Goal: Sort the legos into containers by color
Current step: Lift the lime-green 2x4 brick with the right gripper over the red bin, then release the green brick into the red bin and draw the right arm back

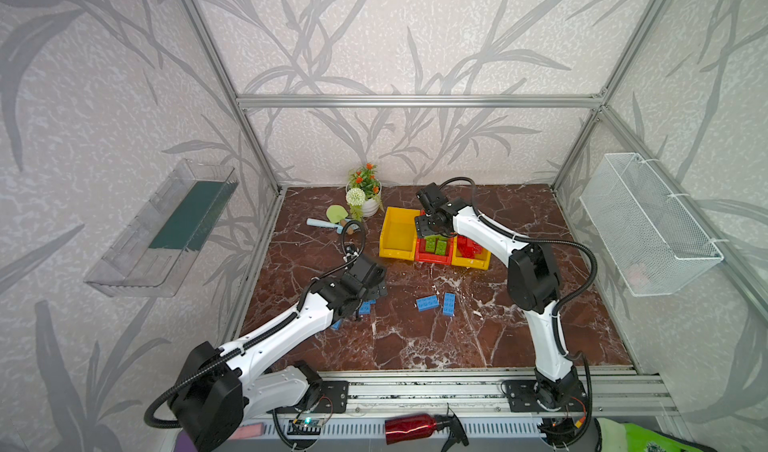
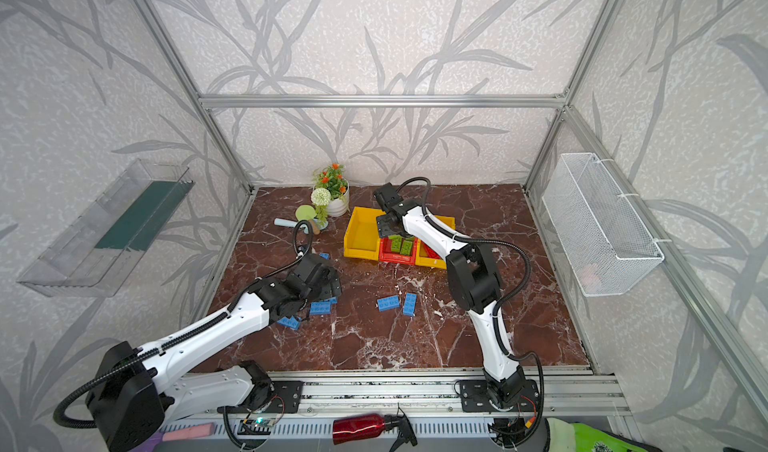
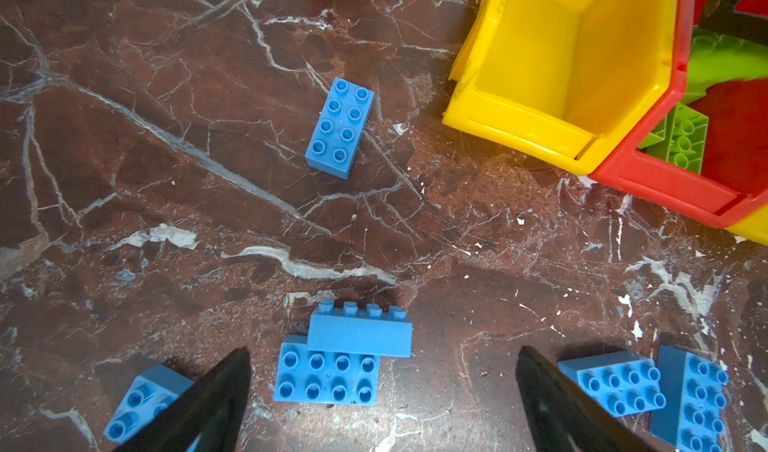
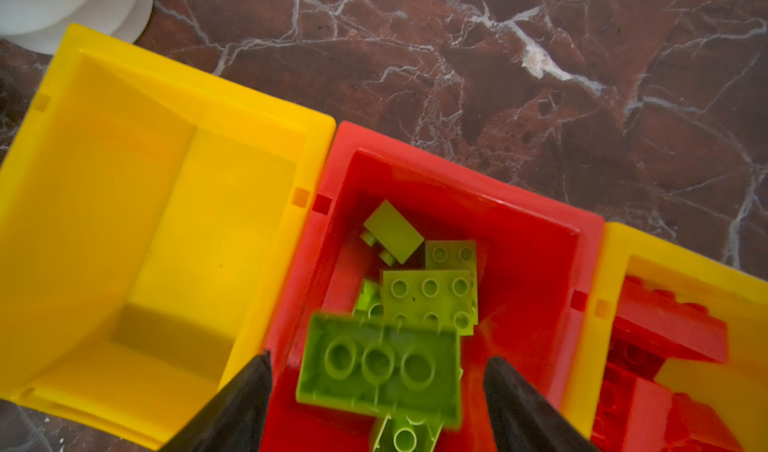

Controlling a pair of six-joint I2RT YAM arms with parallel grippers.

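Left end effector (image 3: 384,351) spread wide above six blue bricks (image 3: 340,128), I count, scattered on bench (image 3: 166,159); right end effector (image 4: 378,357) parted, lime brick (image 4: 374,373) loose between, over red bin (image 4: 519,238), middle of three.

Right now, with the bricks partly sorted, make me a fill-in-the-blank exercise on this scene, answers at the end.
The lime green studded plastic bricks lie in the ____ open-top plastic bin.
The red studded bricks lie in a ____ bin.
The other yellow bin, beside the white flowerpot, is ____.
The loose bricks on the brown marble tabletop are all ____.
Missing words: red; yellow; empty; blue.
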